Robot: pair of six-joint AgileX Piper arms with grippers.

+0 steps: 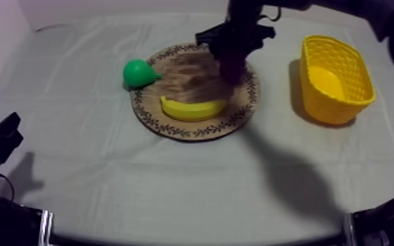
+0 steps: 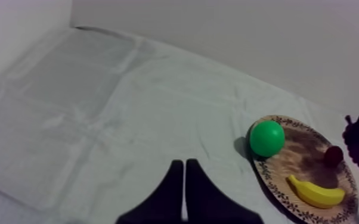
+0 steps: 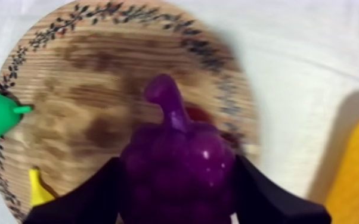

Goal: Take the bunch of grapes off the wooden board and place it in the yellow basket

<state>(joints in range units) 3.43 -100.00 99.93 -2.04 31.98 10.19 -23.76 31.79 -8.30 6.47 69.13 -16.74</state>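
Now, right tool [image 1: 233,57] clamped round bunch of grapes [image 3: 179,167], over wooden board [image 1: 239,112], left tool [image 2: 183,190] closed empty.

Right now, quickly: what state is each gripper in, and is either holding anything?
Left gripper: shut, holding nothing.
Right gripper: shut on the bunch of grapes, over the wooden board.
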